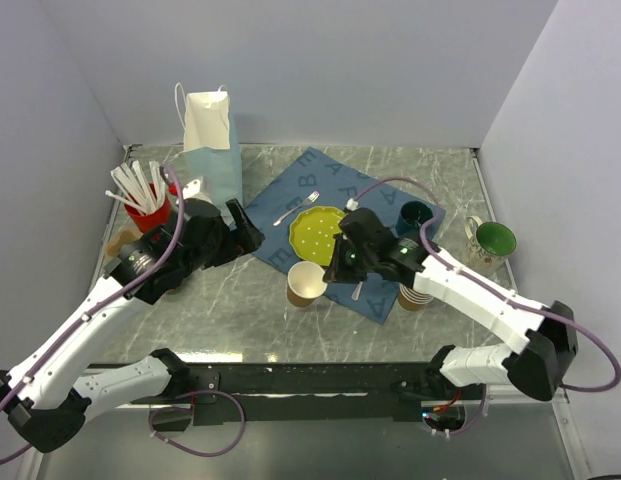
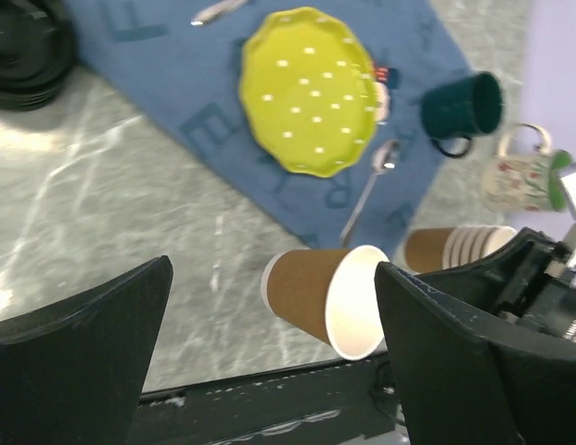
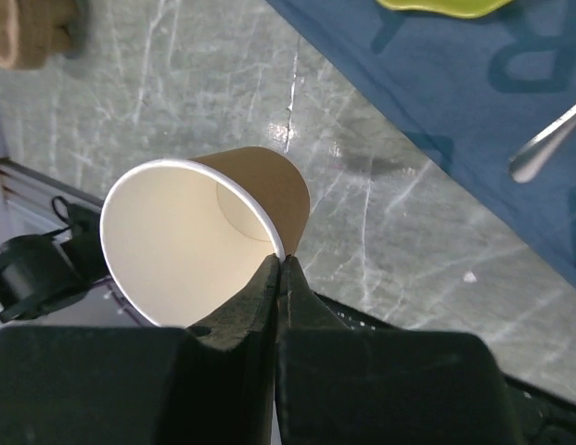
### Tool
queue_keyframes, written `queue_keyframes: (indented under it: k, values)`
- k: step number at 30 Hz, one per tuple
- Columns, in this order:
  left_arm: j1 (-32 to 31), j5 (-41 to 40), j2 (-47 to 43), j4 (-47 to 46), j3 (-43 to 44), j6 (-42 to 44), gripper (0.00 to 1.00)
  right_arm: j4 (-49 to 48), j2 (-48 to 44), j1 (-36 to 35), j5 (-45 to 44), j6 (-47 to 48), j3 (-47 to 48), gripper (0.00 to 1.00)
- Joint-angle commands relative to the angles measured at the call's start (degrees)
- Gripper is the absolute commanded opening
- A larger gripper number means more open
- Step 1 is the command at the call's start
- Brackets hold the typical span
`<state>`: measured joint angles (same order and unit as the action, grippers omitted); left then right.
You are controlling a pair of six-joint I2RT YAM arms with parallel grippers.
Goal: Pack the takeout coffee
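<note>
The takeout coffee cup, a single tan-brown paper cup with a white inside, hangs open-topped above the marble at the near edge of the blue cloth. My right gripper is shut on its rim; in the right wrist view the gripper pinches the cup with one finger inside and one outside. My left gripper is open and holds nothing, beside the paper bag, left of the cup. In the left wrist view the cup shows between and beyond its spread fingers.
A white paper bag stands at the back left beside a red cup of stirrers. A yellow plate, fork, spoon and dark green mug lie on the blue cloth. Stacked cups, a floral mug, black lids.
</note>
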<state>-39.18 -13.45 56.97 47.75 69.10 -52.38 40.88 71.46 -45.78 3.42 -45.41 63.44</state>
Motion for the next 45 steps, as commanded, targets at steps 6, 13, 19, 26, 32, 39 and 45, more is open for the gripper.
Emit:
queue_keyframes:
  k: [6,13,19,26,32,39,45]
  values:
    - [0.24,-6.23,-2.39,4.81,-1.77,-3.6,0.97,-8.8,4.12,-3.87,-3.33,-2.49,-6.31,0.0]
    - [0.24,-5.62,-2.22,5.08,-4.59,-4.57,0.97,-5.38,6.94,-7.3,-8.59,-4.95,-5.52,0.0]
    - [0.59,-6.06,1.47,8.06,-3.71,-4.92,0.97,-3.18,8.43,-9.68,-10.98,-6.7,-3.85,0.08]
    - [1.64,-7.29,3.94,9.3,-3.62,-3.62,0.97,-0.64,7.03,-10.21,-12.11,-9.0,-3.5,0.24]
    - [5.68,-6.85,6.83,7.28,-0.99,1.04,0.99,7.18,2.03,-10.12,-12.03,-7.95,1.33,0.37]
    - [15.35,-4.57,15.97,5.52,4.81,2.9,0.88,15.1,-5.45,-9.94,-11.6,-1.8,8.88,0.38]
    - [16.85,-5.54,25.37,4.02,11.32,10.7,0.79,19.06,-12.65,-9.86,-13.79,3.03,12.32,0.39]
